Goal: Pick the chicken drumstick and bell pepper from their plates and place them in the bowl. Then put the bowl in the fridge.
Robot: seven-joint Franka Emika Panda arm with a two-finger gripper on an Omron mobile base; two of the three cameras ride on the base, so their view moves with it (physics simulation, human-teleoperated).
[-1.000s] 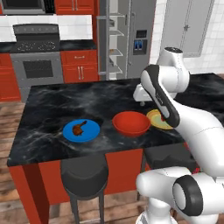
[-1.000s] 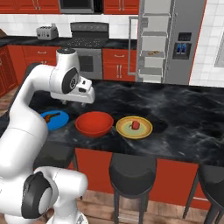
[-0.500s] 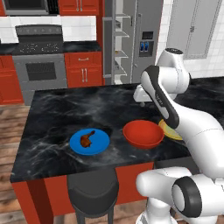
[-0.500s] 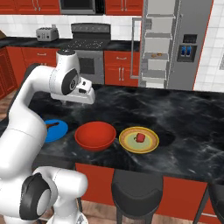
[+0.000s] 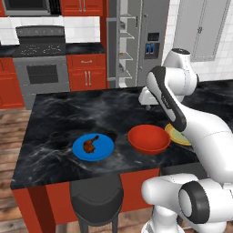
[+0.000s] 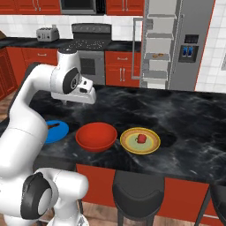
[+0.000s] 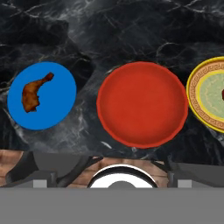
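Below the open pincer (image 5: 146, 101) lies the bowl (image 7: 142, 103), drumstick (image 7: 34, 92) apparently off to one side.

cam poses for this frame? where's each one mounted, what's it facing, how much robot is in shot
Left base view: behind-left, faces island and fridge; arm rises lower right.
Right base view: behind-right, same island; arm lower left, bell pepper visible.
Hand view: looks down on counter; robot body at bottom.
Shared: bowl, blue plate with chicken drumstick.
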